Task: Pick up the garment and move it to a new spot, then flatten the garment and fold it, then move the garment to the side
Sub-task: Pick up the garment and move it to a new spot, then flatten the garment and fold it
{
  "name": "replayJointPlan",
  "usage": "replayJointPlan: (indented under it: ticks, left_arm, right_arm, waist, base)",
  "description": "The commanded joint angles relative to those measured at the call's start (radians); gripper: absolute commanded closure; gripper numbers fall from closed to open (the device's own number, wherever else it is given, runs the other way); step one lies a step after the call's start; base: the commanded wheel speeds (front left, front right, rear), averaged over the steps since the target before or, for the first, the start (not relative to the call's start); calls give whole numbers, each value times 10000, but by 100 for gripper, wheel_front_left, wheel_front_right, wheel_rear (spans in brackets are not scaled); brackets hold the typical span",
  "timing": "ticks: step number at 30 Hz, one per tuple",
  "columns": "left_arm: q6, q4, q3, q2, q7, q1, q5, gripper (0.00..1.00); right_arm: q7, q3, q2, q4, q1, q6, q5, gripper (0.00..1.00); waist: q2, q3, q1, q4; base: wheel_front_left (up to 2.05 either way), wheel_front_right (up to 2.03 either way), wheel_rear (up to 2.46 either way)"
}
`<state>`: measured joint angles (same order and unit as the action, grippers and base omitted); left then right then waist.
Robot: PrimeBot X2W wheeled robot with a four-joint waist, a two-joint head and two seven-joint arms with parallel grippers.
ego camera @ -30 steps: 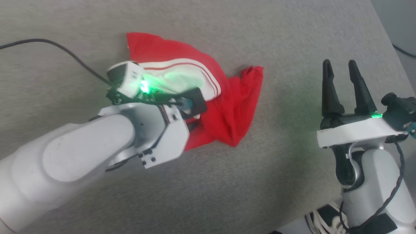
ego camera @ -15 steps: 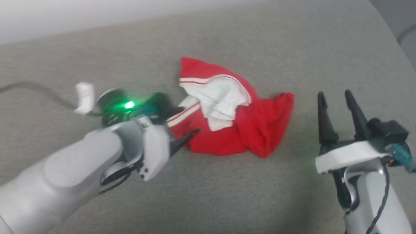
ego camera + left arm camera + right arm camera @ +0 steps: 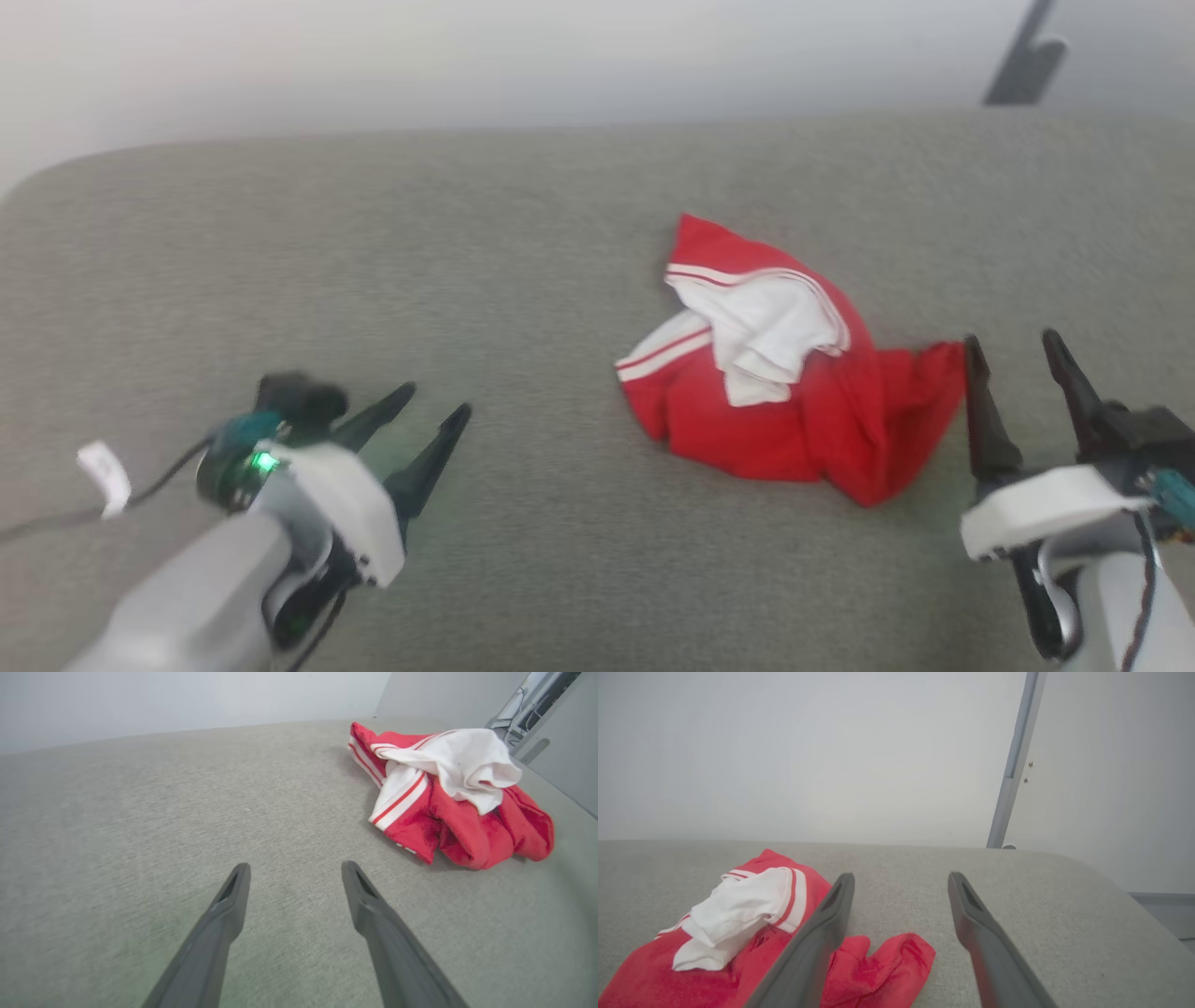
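Both jaws stand released and empty. Judgement: flattening is next; each pair should pinch a single layer at a separate outer edge of the garment (image 3: pixel 794 401), then draw apart low over the counter (image 3: pixel 523 233). Left jaws hover near left, well apart from it, aimed far-right. Right jaws sit near right, just beside its right end. Garment lies crumpled right of centre.

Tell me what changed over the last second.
The left gripper pulled back off the garment toward the robot's left and now hangs apart from it over the grey surface, jaws open and empty. The garment lies loose in a crumpled heap. The head camera moved, so the picture shifted. The right gripper stayed open beside the garment's right edge.
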<state>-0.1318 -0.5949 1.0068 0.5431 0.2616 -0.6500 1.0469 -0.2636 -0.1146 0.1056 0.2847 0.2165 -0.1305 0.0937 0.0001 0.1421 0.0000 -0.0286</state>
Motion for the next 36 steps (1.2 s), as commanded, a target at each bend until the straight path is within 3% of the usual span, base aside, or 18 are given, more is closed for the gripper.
replayJointPlan:
  ticks: [1, 12, 18, 27, 36]
  left_arm:
    - [34, 32, -639, -91, 40, 685, -425, 0]
    - [275, 1638, -6139, -911, 46, 4603, -3501, 0]
    - [410, 2943, -8724, -1940, 47, 6267, -5564, 0]
    - [225, 3622, -9944, -2874, 47, 6885, -7163, 0]
    - [30, 3599, -10405, -3387, 48, 6853, -7696, 0]
  right_arm:
    - [-12, -42, 132, -31, -252, -5, -39, 0]
    - [-12, -110, 498, -78, -1078, -5, 44, 0]
    - [-12, -34, 570, -206, -1240, -3, 60, 0]
    - [-12, 113, 687, -379, -1139, -5, 150, 0]
    - [11, 563, 847, -177, -987, -5, 136, 0]
  waist:
    - [-1, -361, 0, 457]
    - [-1, -963, 0, 768]
    - [-1, -1187, 0, 618]
    - [-1, -1184, 0, 525]
    - [-1, -1057, 0, 527]
  base:
    - [0, 0, 0]
    - [0, 0, 0]
    - [0, 0, 0]
    - [0, 0, 0]
    - [0, 0, 0]
